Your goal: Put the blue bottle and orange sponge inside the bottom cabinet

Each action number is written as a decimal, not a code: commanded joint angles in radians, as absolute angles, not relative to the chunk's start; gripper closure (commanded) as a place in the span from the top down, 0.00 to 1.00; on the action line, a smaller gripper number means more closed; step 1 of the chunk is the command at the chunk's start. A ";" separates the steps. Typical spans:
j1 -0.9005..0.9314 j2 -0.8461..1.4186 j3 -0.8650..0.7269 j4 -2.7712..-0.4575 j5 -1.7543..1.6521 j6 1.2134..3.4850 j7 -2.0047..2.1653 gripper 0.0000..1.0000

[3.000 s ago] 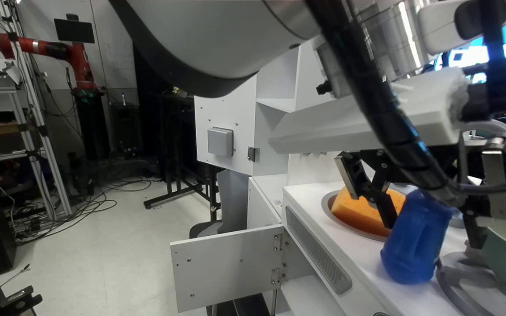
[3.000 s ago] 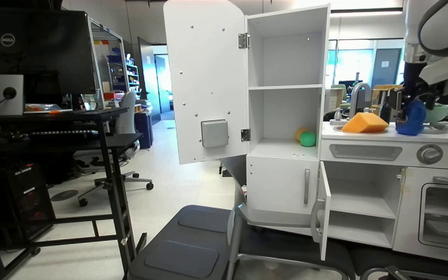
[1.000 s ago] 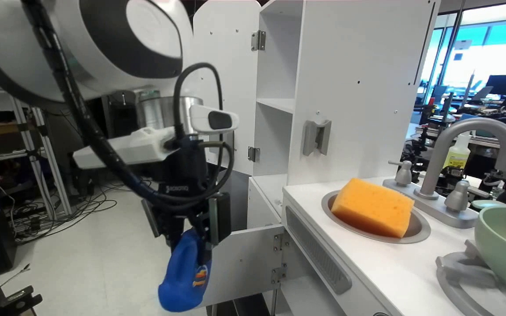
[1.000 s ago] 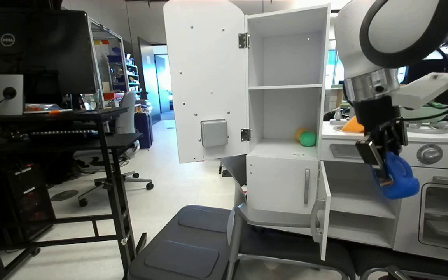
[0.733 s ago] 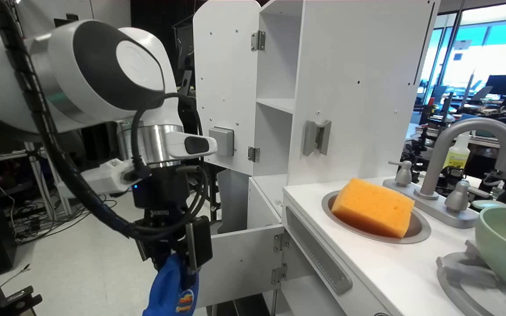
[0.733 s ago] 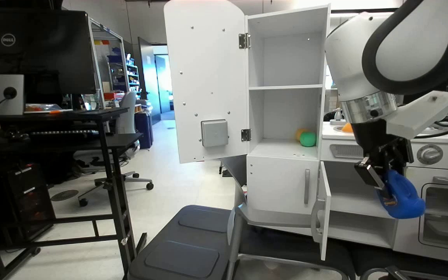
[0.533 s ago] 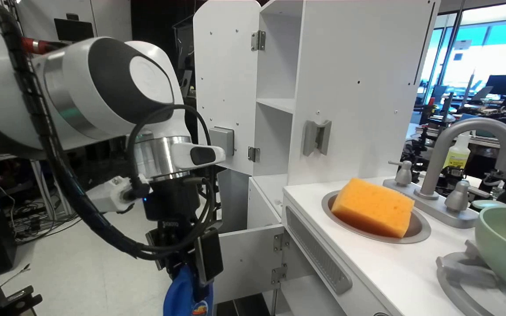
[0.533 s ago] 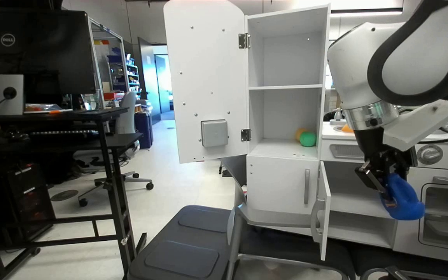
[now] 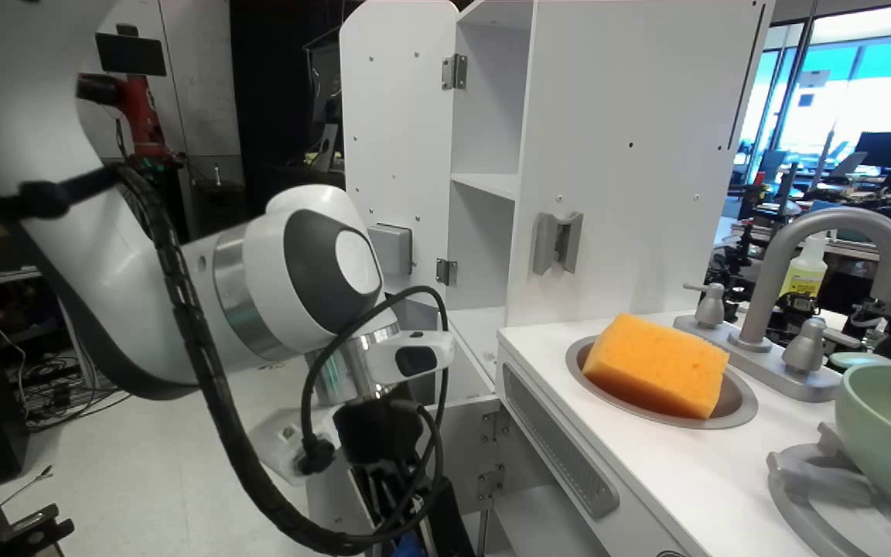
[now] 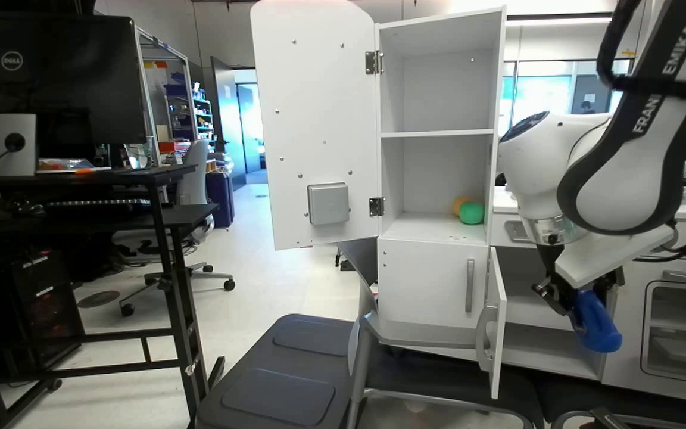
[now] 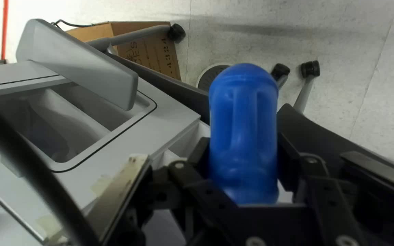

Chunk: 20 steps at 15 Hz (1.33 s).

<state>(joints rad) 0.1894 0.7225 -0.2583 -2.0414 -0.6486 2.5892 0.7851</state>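
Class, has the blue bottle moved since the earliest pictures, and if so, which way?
Yes, downward: in an exterior view, the blue bottle has gone from over the white countertop to below its level.

Inside the tall white cabinet (image 10: 447,92), a green ball (image 10: 471,213) partly hides a rounded orange item (image 10: 458,203). In an exterior view, a grey faucet (image 9: 772,277) and a pale-green bowl (image 9: 875,445) stand right of that cabinet, the bowl nearer the camera.

- Flat white countertop (image 9: 635,483) here!
- Far: orange sponge block (image 9: 656,367), tilted in the round grey sink (image 9: 738,406)!
- Right: grey arched faucet (image 9: 764,298).
- Near right: round pale-green bowl (image 9: 879,441) on the grey ring-shaped burner (image 9: 793,466)!
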 commanded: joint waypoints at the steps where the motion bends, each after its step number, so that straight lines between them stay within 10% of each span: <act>1: 0.251 0.895 -0.342 -1.876 -0.667 2.656 0.911 0.22; 16: 0.377 1.186 -0.582 -1.635 -0.676 2.733 1.211 0.22; 17: 0.382 1.192 -0.594 -1.646 -0.673 2.747 1.226 0.68; 20: 0.406 1.204 -0.630 -1.674 -0.666 2.755 1.256 0.87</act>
<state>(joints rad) 0.3700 1.1807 -0.5814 -1.6407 -0.6523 2.7124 1.1971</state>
